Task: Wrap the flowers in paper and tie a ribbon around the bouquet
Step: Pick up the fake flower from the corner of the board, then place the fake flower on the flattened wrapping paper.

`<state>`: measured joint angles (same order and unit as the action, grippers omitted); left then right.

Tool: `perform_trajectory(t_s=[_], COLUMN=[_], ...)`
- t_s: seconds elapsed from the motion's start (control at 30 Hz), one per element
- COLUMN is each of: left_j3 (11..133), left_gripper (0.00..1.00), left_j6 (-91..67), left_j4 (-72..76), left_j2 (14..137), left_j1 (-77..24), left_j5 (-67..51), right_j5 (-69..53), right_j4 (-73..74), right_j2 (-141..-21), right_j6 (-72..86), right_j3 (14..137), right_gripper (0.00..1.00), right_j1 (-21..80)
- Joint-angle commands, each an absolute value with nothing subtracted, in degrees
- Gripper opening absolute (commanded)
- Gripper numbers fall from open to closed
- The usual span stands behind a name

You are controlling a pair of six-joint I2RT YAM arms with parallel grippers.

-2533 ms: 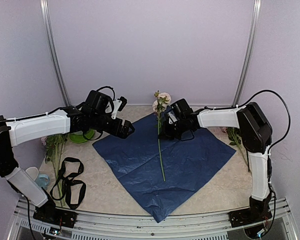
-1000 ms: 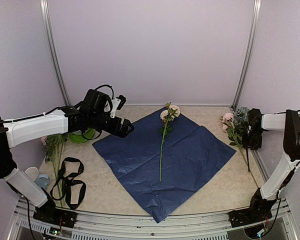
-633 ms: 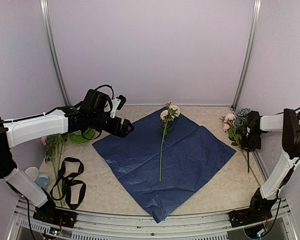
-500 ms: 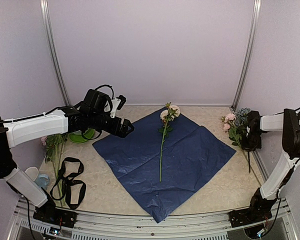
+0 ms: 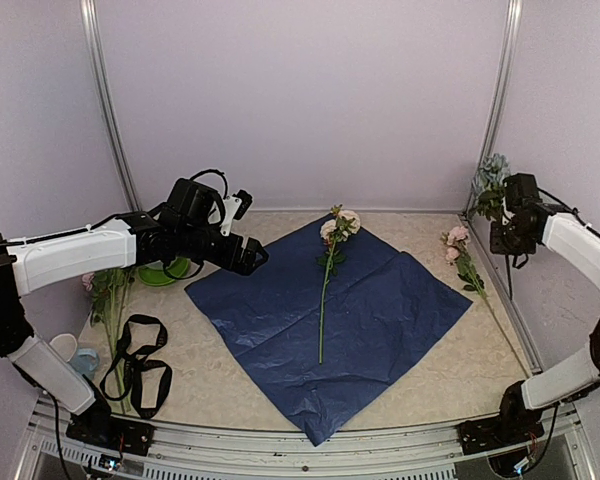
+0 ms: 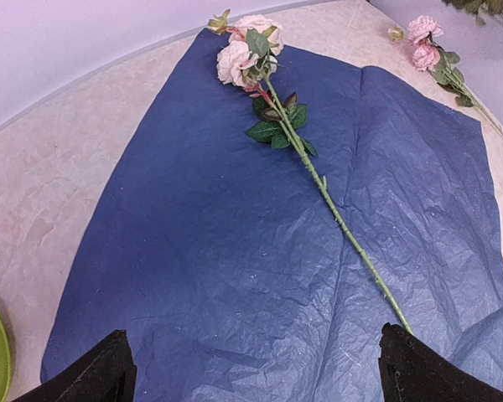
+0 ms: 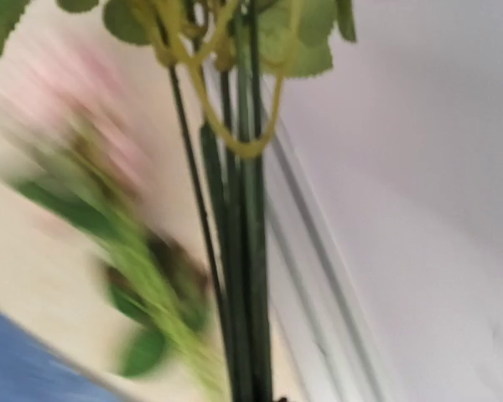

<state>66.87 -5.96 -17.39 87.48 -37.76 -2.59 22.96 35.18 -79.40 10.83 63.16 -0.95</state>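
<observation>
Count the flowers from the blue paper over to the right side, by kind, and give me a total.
Pink rose stems: 2
Blue-green hydrangea bunch: 1
Total: 3

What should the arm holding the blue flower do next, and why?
Probably carry the hydrangea stem over the paper and lay it beside the rose. The right gripper is shut on it in the air, and only that one rose lies on the paper.

A beige marbled tabletop [image 5: 450, 372] bore a crumpled navy paper sheet [image 5: 380, 310] beneath the left gripper [image 5: 262, 257], a looped black ribbon [image 5: 145, 366] leftward.
</observation>
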Motion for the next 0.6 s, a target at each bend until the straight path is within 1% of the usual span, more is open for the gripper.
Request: perform_trajectory(t_s=[0.0,0.07,0.17,0.23,0.3,0.37,0.47,0.5,0.57], left_j3=[66.35,66.29,66.27,66.29,66.29,66.21,64.03,62.74,61.07], left_gripper=[0.99,0.99,0.99,0.99,0.99,0.99,0.99,0.99,0.99], left_j6=[-5.45,-5.45,-5.46,-5.53,-5.77,-5.87,-7.23,-8.39,-10.75], left_j4=[-16.92,-16.96,-16.9,-16.88,-16.75,-15.93,-10.9,-8.51,-5.7], left_j2=[87.36,87.43,87.58,87.77,88.12,88.13,86.59,85.95,85.5], left_j1=[-38.06,-38.06,-38.15,-38.23,-38.16,-38.06,-38.06,-37.99,-37.79], left_j5=[-2.9,-2.91,-2.83,-3.0,-3.76,-7.27,-18.21,-21.06,-22.54], right_j5=[10.8,3.5,-4.67,-8.22,-8.08,-6.42,-4.81,-4.56,-3.36], right_j4=[28.98,25.14,16.88,6.41,-7.94,-18.84,-27.36,-28.31,-25.31], right_j2=[-67.6,-65.15,-63.77,-63.7,-65.2,-69.75,-79.51,-82.82,-89.6], right_j6=[16.11,19.26,27.72,36.82,44.25,48.09,48.43,48.37,50.99], right_j3=[65.7,64.14,60.48,55.14,49.09,47.07,50.59,52.98,57.09], right_gripper=[0.0,0.0,0.0,0.0,0.0,0.0,0.0,0.0,0.0], right_j1=[0.93,2.57,8.73,14.98,22.7,30.27,38.66,40.33,41.81])
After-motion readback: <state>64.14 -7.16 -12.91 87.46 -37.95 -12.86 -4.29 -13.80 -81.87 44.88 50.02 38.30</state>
